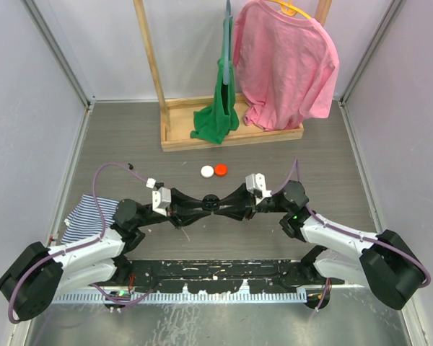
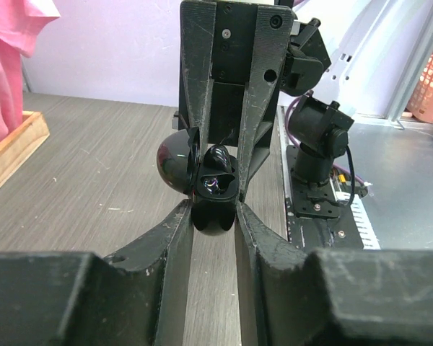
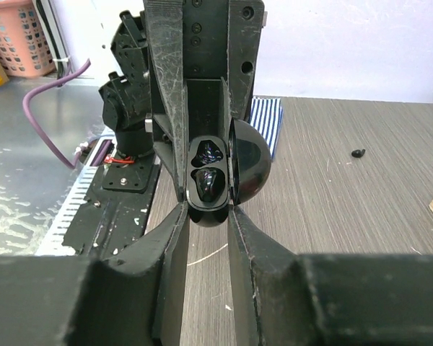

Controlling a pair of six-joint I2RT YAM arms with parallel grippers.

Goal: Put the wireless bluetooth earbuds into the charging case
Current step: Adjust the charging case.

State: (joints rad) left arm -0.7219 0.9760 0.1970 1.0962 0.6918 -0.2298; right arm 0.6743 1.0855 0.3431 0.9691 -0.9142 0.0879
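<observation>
My two hands meet tip to tip over the middle of the table [image 1: 332,144], and between them is the charging case [image 1: 211,202], off the surface. From above it shows only as a small dark blob where the fingers converge. My left wrist camera shows more: my left gripper [image 2: 213,220] is opening around the rounded lower end of the case, a finger at each side. The fingers of my right hand come down from the top of that view along its other end. The lid [image 2: 175,162] hangs open to the left there, and one earbud [image 2: 218,157] sits in the pocket nearer my right hand, standing a little proud of it. The pocket nearer my left hand gives only a glossy purple glint, so I cannot tell whether it is filled. My right wrist camera shows the reverse side: my right gripper [image 3: 208,216] is clamped on the case, with the lid swung open to the right. That same earbud lies in the lower pocket, looking lower in its seat than it does from the left. This view also picks out a small black object [image 3: 358,153] lying alone on the wood beyond the striped cloth [image 3: 267,119]. Only the overhead shows the white cap [image 1: 207,171] and red cap [image 1: 221,170] touching each other, just beyond my hands.
</observation>
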